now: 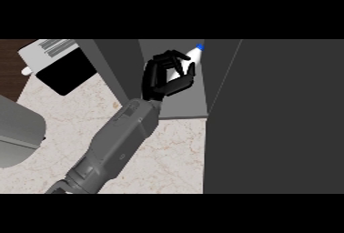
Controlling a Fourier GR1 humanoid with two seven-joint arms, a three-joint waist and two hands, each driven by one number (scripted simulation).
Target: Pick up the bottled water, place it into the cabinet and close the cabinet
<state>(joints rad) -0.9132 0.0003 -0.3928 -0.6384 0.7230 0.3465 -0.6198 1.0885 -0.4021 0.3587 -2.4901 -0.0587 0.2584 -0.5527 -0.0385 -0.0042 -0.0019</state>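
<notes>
The bottled water [183, 70], white with a blue cap [199, 47], lies tilted inside the open cabinet [181, 102], cap pointing up and to the right. My left hand [160, 79] is shut on it, fingers curled over its far side and thumb on its near side, so most of the bottle is hidden. The grey forearm [118, 141] runs in from the lower left across the counter. The cabinet's door [275, 118] stands open, filling the right side of the view. No right hand shows.
A white and black appliance [57, 63] stands at the back left on the marbled counter [171, 154]. A grey rounded object [17, 132] sits at the left edge. The cabinet's left wall [121, 68] rises beside my wrist.
</notes>
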